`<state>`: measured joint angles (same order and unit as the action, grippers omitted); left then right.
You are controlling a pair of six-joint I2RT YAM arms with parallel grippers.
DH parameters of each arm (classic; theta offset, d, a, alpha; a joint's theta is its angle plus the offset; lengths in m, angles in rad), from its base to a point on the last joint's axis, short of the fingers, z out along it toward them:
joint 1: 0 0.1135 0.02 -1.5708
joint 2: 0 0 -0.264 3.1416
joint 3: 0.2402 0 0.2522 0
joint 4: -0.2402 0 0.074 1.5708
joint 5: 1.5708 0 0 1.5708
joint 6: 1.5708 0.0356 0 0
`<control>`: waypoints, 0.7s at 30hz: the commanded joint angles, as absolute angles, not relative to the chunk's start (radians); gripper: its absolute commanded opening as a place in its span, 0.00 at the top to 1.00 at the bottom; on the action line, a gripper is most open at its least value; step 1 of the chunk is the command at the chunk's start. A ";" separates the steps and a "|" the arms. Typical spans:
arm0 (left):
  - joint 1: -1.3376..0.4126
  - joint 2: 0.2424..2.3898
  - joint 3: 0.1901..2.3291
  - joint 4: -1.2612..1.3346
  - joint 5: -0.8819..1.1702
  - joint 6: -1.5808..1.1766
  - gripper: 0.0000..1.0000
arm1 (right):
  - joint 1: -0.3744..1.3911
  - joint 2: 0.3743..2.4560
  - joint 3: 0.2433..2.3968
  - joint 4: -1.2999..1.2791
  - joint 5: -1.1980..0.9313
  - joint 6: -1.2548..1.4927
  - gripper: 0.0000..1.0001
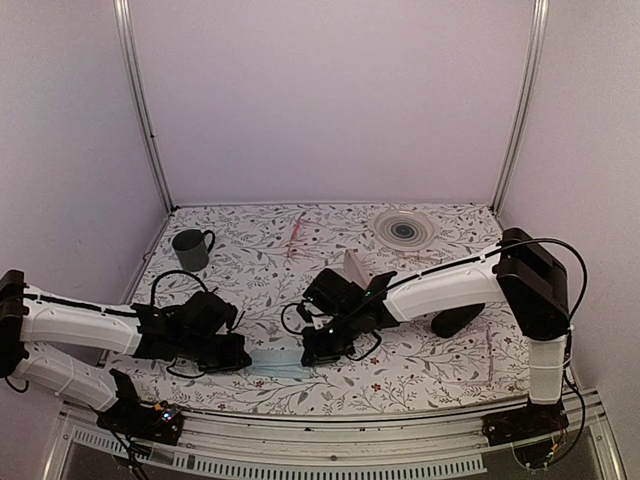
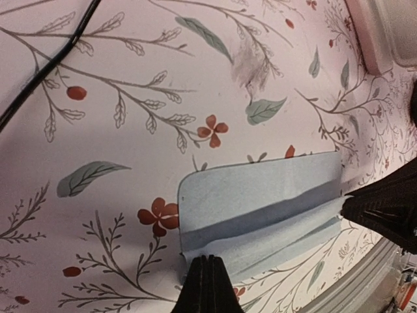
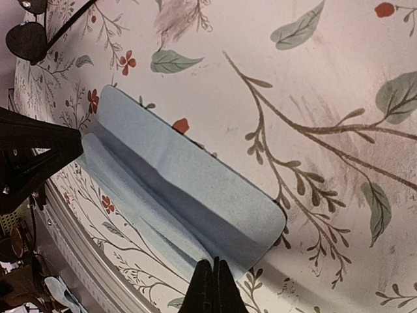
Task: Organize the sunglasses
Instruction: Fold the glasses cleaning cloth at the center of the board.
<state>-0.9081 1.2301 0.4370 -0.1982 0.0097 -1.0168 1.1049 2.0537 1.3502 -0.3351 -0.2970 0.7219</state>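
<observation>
blue cloth [image 2: 260,208], grn mug [image 1: 190,249], striped plate [image 1: 404,229]

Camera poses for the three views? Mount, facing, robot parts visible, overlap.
Top external: above and behind the bases, facing down across the table; both arms show.
Left wrist: on the left arm, facing down at the blue cloth; own jaws shut on its edge.
Right wrist: on the right arm, facing down at the cloth's other end; own jaws shut on it.
Shared: both wrist views show the cloth and the opposite jaws.
</observation>
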 commanded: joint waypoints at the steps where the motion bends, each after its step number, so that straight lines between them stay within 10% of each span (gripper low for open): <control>1: -0.896 1.247 0.440 -0.191 -0.013 -1.003 1.00 | 1.094 2.078 1.373 -0.354 -0.272 0.719 1.00; 21: -0.896 1.312 0.453 -0.170 -0.033 -0.983 1.00 | 1.053 2.057 1.376 -0.397 -0.200 0.729 0.85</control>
